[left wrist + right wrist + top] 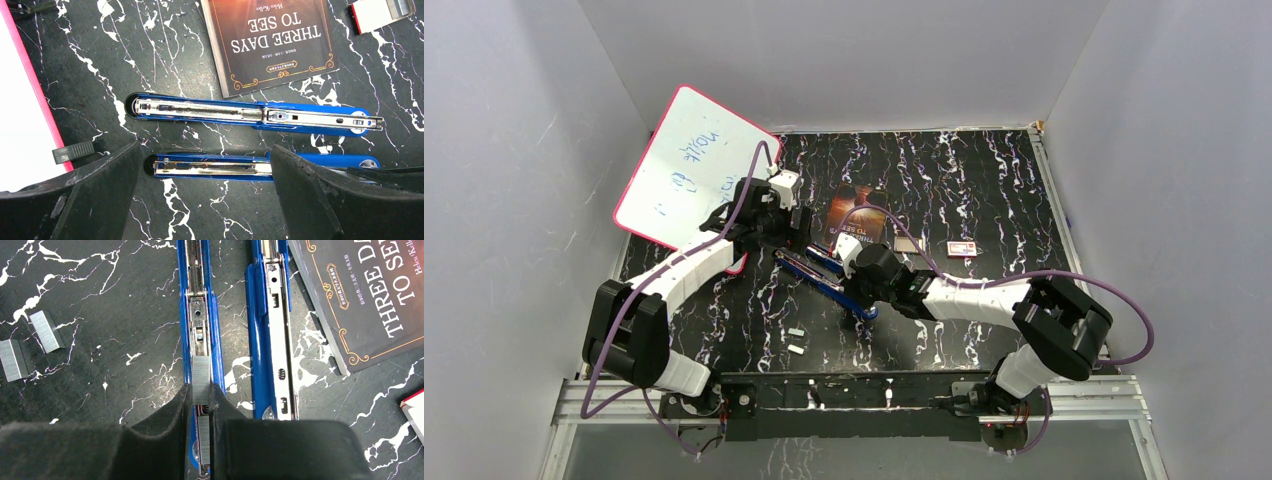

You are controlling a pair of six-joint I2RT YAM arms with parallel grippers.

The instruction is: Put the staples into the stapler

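Two blue staplers lie open on the black marbled table, side by side. My right gripper (201, 390) is shut on a short silvery strip of staples (201, 375), holding it just over the open channel of the nearer stapler (199, 305). Another strip (204, 440) lies in that channel under the fingers. Two loose strips (46, 331) (13, 360) rest on the table to the left. My left gripper (206, 172) stands wide open over the other end of that stapler (215, 167), gripping nothing. The far stapler (250, 112) lies beyond it.
A dark book (859, 212) lies behind the staplers. A small red-and-white box (962, 248) and a small open tray (908, 243) sit to its right. A pink-edged whiteboard (689, 165) leans at the back left. White walls enclose the table.
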